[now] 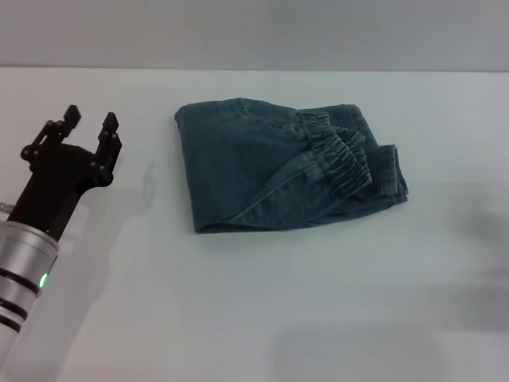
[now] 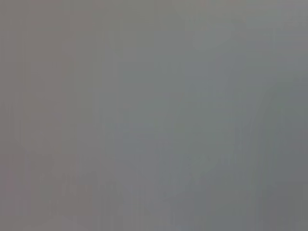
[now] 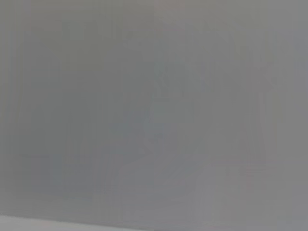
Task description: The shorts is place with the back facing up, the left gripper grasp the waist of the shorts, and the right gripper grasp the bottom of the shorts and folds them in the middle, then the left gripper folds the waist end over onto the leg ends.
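- Head view: the left gripper (image 1: 89, 124) hangs over the white table (image 1: 238, 318), its silver-grey wrist with the green light slanting up from the lower corner, claw tips pointing away from the robot.
- Its two black fingers (image 1: 109, 127) stand apart with a clear gap between them, holding nothing.
- The shorts (image 1: 278, 167) lie folded into a compact bundle, well apart from that claw, off to its right and at about the same depth on the table.
- The waist of the shorts (image 1: 343, 157), puckered elastic, sits on top toward the bundle's far side from the claw.
- The right gripper does not show here.
- Left wrist view: a plain grey blur, nothing to make out.
- Right wrist view: the same grey blur, no claw, no shorts.
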`<state>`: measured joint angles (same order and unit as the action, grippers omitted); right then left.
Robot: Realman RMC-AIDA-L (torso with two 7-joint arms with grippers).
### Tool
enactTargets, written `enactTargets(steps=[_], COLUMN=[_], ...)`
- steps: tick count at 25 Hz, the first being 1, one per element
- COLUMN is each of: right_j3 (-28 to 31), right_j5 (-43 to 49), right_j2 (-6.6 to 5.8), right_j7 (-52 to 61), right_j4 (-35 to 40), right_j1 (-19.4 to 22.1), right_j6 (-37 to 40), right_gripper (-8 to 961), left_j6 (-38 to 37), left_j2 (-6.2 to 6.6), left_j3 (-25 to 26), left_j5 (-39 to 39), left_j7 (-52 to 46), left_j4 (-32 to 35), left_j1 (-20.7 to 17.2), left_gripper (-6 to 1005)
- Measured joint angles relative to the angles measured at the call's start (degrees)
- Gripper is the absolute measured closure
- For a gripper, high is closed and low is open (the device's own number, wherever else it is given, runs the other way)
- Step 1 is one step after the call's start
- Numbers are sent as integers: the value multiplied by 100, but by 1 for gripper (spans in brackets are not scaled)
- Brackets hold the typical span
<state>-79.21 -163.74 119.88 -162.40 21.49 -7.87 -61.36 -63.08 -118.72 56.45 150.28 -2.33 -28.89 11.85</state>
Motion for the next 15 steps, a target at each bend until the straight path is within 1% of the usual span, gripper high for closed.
enactTargets(steps=[2, 4, 6, 9, 10, 15], right_j3=[66, 96, 109, 149, 168, 177], right_j5=[5, 12, 14, 16, 17, 18], right_j2=[-7, -30, -45, -49, -49, -36], right_j7=[-35, -124, -207, -262, -265, -272], right_j4=[-280, -588, -743, -837, -897, -944], right_j1=[-16, -64, -79, -58, -52, -46], right_j6=[-432, -810, -1014, -1118, -1163, -1257], right_gripper=[843, 625, 547, 429, 390, 390], left_j6=[-82, -148, -164, -200, -200, -284], left_j2=[2, 7, 11, 12, 12, 7], left_j3=[-23, -64, -77, -81, -81, -110], left_j5=[2, 16, 25, 36, 36, 40], left_j7=[9, 24, 30, 148, 148, 183], left_j4=[4, 36, 55, 91, 91, 124], left_j1=[-40, -63, -68, -81, -81, -86], left_gripper=[623, 543, 463, 259, 252, 218])
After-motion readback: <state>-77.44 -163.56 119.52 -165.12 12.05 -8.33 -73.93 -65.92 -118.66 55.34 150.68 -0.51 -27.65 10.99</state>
